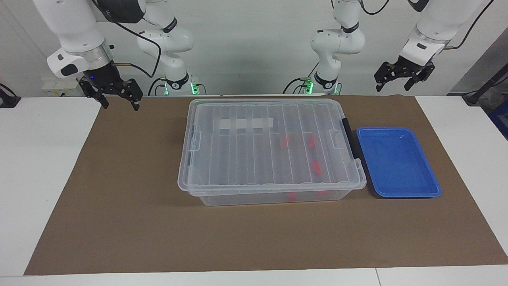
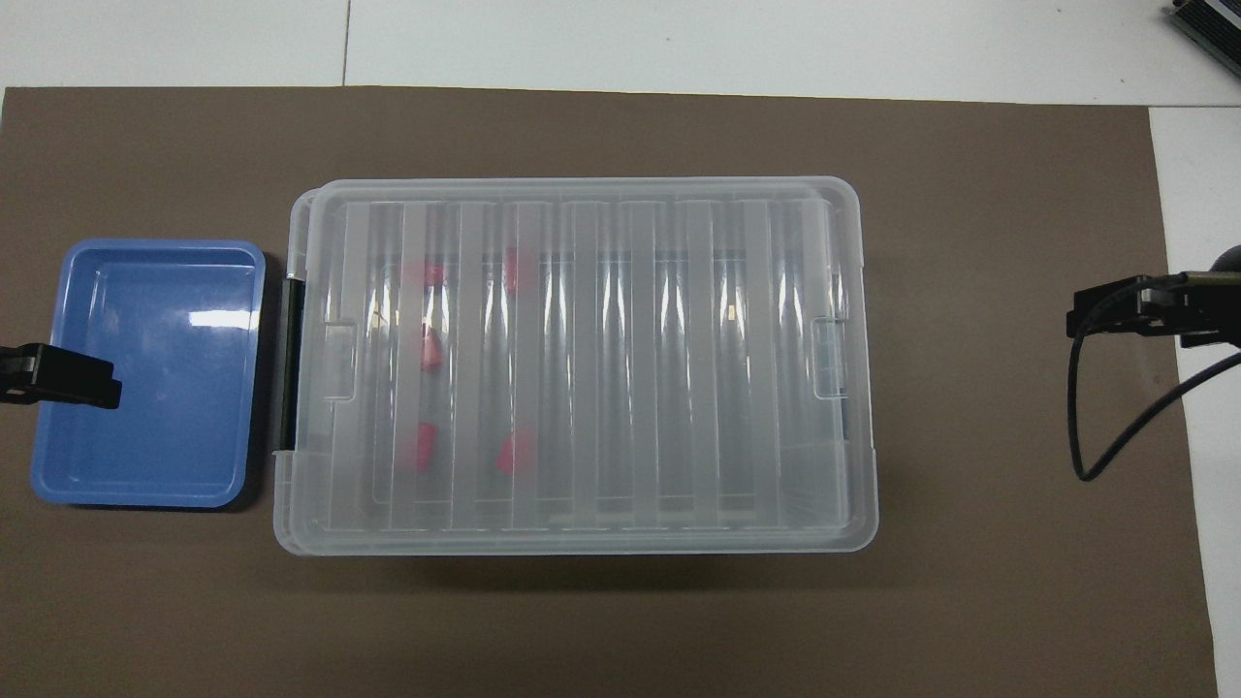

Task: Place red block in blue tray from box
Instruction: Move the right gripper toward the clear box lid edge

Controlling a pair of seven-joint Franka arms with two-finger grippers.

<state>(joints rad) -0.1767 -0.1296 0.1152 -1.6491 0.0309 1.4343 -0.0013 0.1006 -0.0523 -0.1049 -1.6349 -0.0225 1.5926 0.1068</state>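
The box (image 1: 270,151) is sitting lidded over small, light, stiff red blocks (image 1: 316,167), best pinched across; left gripper (image 1: 401,81) and right gripper (image 1: 115,95) are hanging spread, empty.

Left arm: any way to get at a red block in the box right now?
Probably not. The red blocks lie inside the box under its closed lid. The left tool is open and raised near the blue tray; the lid must come off first.

Your way to the red blocks (image 1: 316,167) barred by the box's closed lid (image 1: 262,139), blue tray (image 1: 397,163) open from above, brown mat (image 1: 119,198) bare around both.
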